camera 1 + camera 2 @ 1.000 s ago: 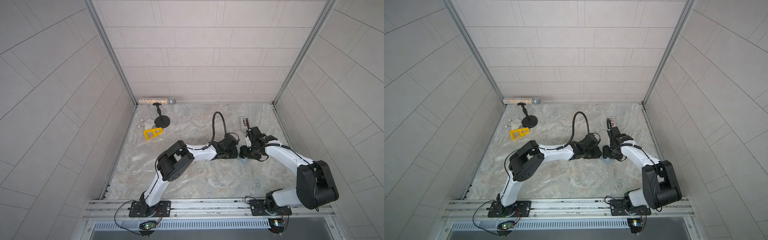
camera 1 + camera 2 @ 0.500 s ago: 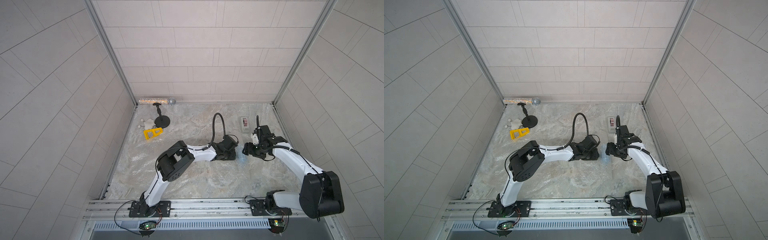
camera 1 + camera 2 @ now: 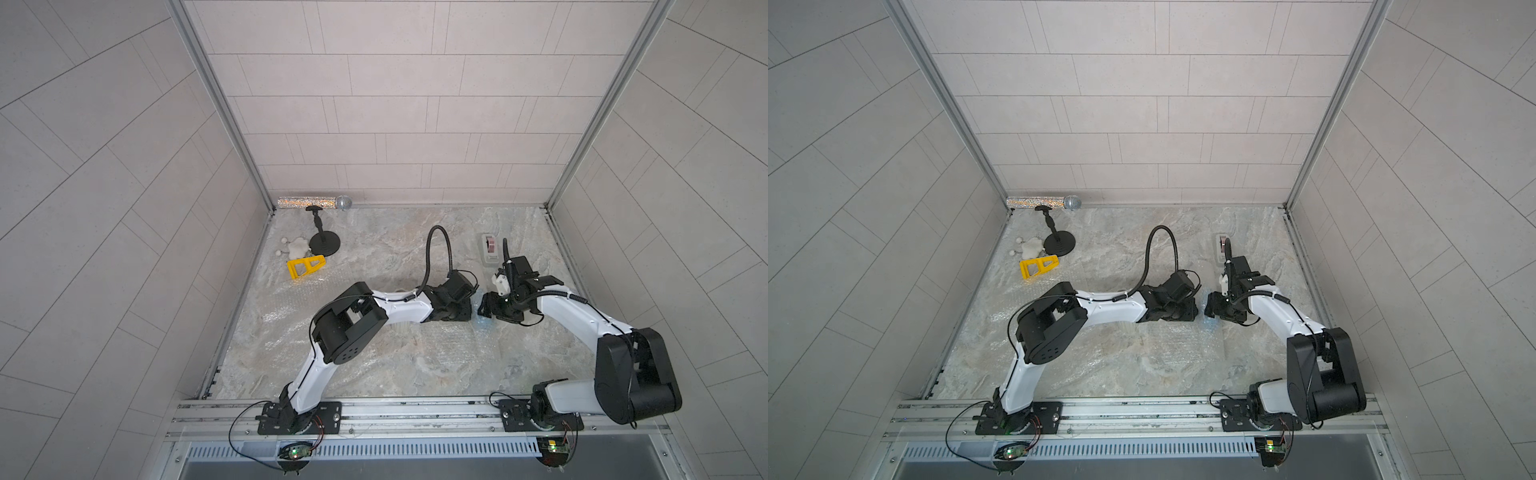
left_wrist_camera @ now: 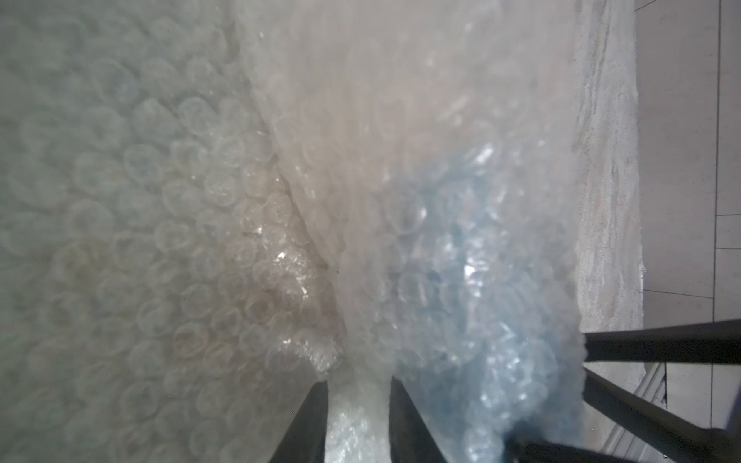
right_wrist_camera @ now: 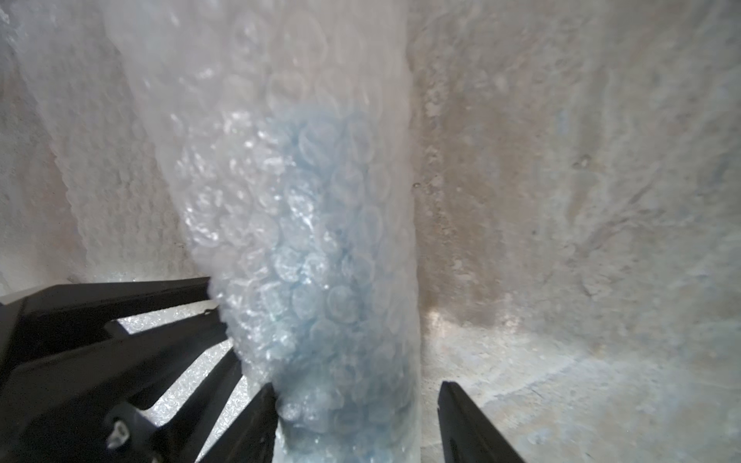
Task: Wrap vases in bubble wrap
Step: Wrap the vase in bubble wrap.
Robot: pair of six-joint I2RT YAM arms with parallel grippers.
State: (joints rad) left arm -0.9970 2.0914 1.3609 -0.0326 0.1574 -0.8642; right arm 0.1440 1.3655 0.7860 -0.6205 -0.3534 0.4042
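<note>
The light-blue vase (image 5: 320,260) stands under a fold of bubble wrap (image 4: 180,240) in mid-table, a faint blue patch in both top views (image 3: 484,325) (image 3: 1209,323). My left gripper (image 4: 357,401) is shut on a bunched ridge of the wrap beside the blue vase (image 4: 481,280). My right gripper (image 5: 357,387) is open around the wrapped vase: one finger touches the wrap and the other stands apart. In a top view the left gripper (image 3: 464,309) and the right gripper (image 3: 485,306) face each other closely. A white ribbed shape (image 3: 400,328), perhaps the other vase, peeks from under the left forearm.
A grey tape dispenser (image 3: 489,249) lies behind the right gripper. At the back left are a glittery microphone (image 3: 316,203) on a black stand (image 3: 324,243), a yellow plastic piece (image 3: 305,267) and small white bits (image 3: 296,248). The bubble wrap sheet (image 3: 299,303) spreads over the table. Walls close three sides.
My right arm swung out to the right, then came back so its gripper sits lower and closer against the wrapped blue vase. The left gripper has hardly moved.
</note>
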